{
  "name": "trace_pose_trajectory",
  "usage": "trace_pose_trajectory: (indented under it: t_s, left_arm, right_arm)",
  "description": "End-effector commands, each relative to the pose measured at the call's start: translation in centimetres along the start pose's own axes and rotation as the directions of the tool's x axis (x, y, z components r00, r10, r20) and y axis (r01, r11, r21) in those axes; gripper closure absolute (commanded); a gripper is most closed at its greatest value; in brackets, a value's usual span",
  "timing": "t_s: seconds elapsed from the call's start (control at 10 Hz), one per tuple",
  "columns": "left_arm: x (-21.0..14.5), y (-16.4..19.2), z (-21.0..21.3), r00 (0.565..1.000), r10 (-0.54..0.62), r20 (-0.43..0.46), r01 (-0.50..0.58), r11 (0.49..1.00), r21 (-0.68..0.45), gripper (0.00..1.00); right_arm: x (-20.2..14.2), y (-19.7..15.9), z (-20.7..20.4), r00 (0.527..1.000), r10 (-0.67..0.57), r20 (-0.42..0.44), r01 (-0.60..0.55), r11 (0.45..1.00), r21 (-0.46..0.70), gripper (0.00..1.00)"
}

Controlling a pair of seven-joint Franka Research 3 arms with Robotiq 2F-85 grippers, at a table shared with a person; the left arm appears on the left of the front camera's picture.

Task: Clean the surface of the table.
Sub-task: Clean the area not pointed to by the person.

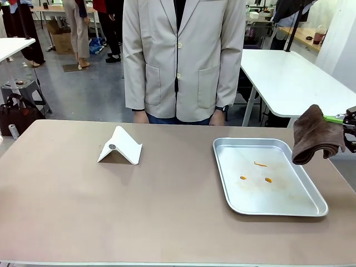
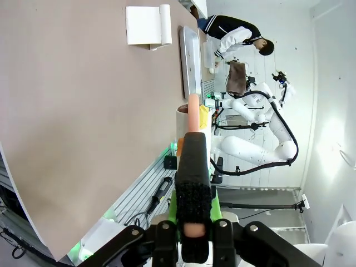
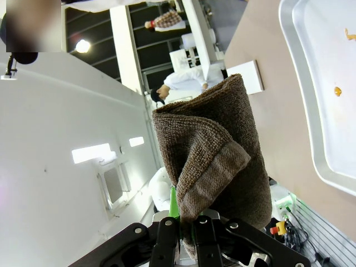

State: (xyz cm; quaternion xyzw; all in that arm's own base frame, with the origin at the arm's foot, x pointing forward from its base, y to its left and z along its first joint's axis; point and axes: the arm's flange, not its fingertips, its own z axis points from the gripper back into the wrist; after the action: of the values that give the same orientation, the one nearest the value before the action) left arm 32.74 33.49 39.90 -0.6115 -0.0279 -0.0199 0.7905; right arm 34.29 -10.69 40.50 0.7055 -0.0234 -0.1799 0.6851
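The taupe table (image 1: pixel 72 200) spreads across the front view. At its right edge my right gripper (image 1: pixel 350 132) is shut on a folded brown cloth (image 1: pixel 313 134), which hangs in the air just beyond the tray's far right corner. The right wrist view has the cloth (image 3: pixel 214 150) standing up from the shut fingers of the right gripper (image 3: pixel 189 219), with the table (image 3: pixel 278 105) behind it. My left gripper (image 2: pixel 193 136) hangs off the table's (image 2: pixel 83 111) near side. It is shut on a thin peach-coloured rod (image 2: pixel 193 111) that sticks out past the fingertips.
A shallow silver tray (image 1: pixel 222 167) with small orange stains (image 1: pixel 260 164) lies on the right half of the table. A white folded stand (image 1: pixel 119 147) sits left of centre. A person in a beige jacket (image 1: pixel 181 61) stands at the far edge with hands down.
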Motion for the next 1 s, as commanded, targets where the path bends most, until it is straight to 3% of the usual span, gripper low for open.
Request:
trace_pose_trajectory:
  t_s: [0.0, 0.4, 0.5, 0.7, 0.8, 0.9]
  left_arm:
    - [0.1, -0.5, 0.0, 1.0, 0.011, 0.017, -0.011, 1.0, -0.01, 0.78]
    - [0.1, -0.5, 0.0, 1.0, 0.011, 0.017, -0.011, 1.0, -0.01, 0.78]
    - [0.1, -0.5, 0.0, 1.0, 0.011, 0.017, -0.011, 1.0, -0.01, 0.78]
    - [0.1, -0.5, 0.0, 1.0, 0.011, 0.017, -0.011, 1.0, -0.01, 0.78]
    - [0.1, -0.5, 0.0, 1.0, 0.011, 0.017, -0.011, 1.0, -0.01, 0.78]
    - [0.1, -0.5, 0.0, 1.0, 0.011, 0.017, -0.011, 1.0, -0.01, 0.78]
  right_arm:
    - [0.0, 0.5, 0.0, 1.0, 0.006, 0.006, -0.006, 1.0, 0.025, 1.0]
    - [0.0, 0.5, 0.0, 1.0, 0.006, 0.006, -0.006, 1.0, 0.025, 1.0]
    - [0.0, 0.0, 0.0, 1.0, 0.0, 0.0, 0.0, 1.0, 0.0, 0.93]
    - [0.3, 1.3, -2.3, 0.997, 0.054, -0.049, -0.062, 0.986, -0.158, 0.93]
    - [1.3, 1.8, -3.7, 0.988, 0.069, -0.137, -0.096, 0.975, -0.202, 0.93]
    - [2.4, 2.1, -4.5, 0.993, 0.064, -0.1, -0.093, 0.942, -0.323, 0.93]
